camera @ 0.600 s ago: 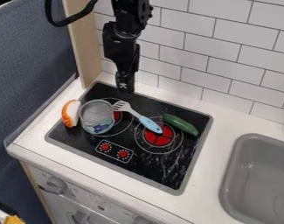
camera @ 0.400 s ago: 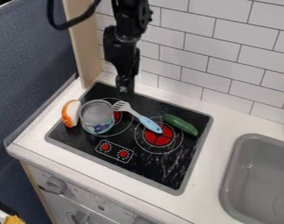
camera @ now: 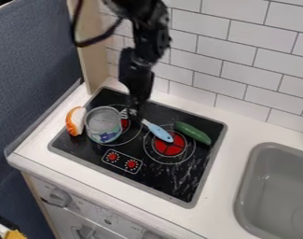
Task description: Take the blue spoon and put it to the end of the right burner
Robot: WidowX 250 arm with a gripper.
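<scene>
Over the slotted head of the spoon, the claw hangs low

Just below the black two-finger claw (camera: 136,111) lies the long plastic spoon (camera: 158,131), with a pale blue handle and a pale grey slotted head; the claw hides part of its head and neck. I cannot tell whether the claw is apart or together, or whether it touches the spoon. To the claw's lower right, the handle ends over the round red right burner (camera: 169,149).

Left of the claw, a round grey tin pot with a patterned side (camera: 107,136) stands near the slotted head, narrowing the room there. Farther right, a long green toy cucumber (camera: 193,133) lies between the handle's end and the grey rim of the flat black stovetop (camera: 161,180). Behind the claw, white counter (camera: 203,111) separates that rim from the glossy white tiled wall (camera: 241,56).
</scene>
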